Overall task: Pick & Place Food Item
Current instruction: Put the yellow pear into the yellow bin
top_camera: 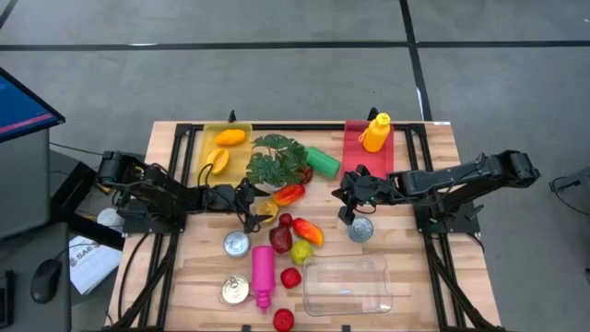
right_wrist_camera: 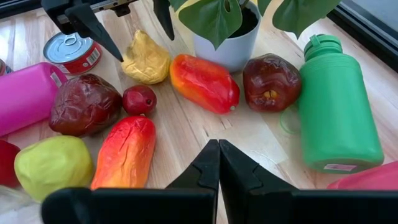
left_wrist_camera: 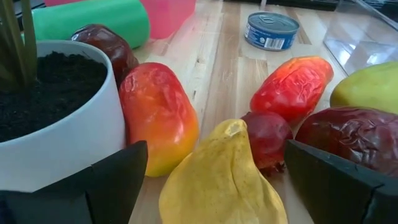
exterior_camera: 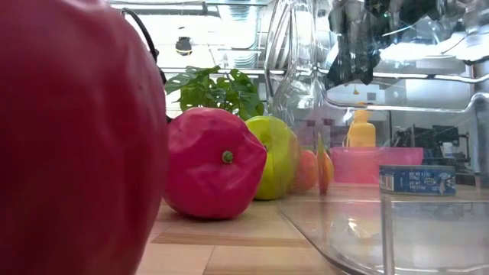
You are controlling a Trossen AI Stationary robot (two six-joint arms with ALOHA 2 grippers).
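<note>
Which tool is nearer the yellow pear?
Left. The left tool straddles the pear, fingers open; the right tool is shut, across the fruit pile.

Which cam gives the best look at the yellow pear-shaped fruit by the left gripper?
Left wrist view: yellow pear-shaped fruit fills the foreground. Right wrist view shows it smaller; high view, smaller still; low view, nothing.

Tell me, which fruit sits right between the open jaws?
The lumpy yellow fruit. It lies between the left gripper's jaws, while the orange-red mangoes and dark red fruits sit farther out.

Overhead looks down; low camera table-level; both wrists close, sharing yellow fruit.
</note>
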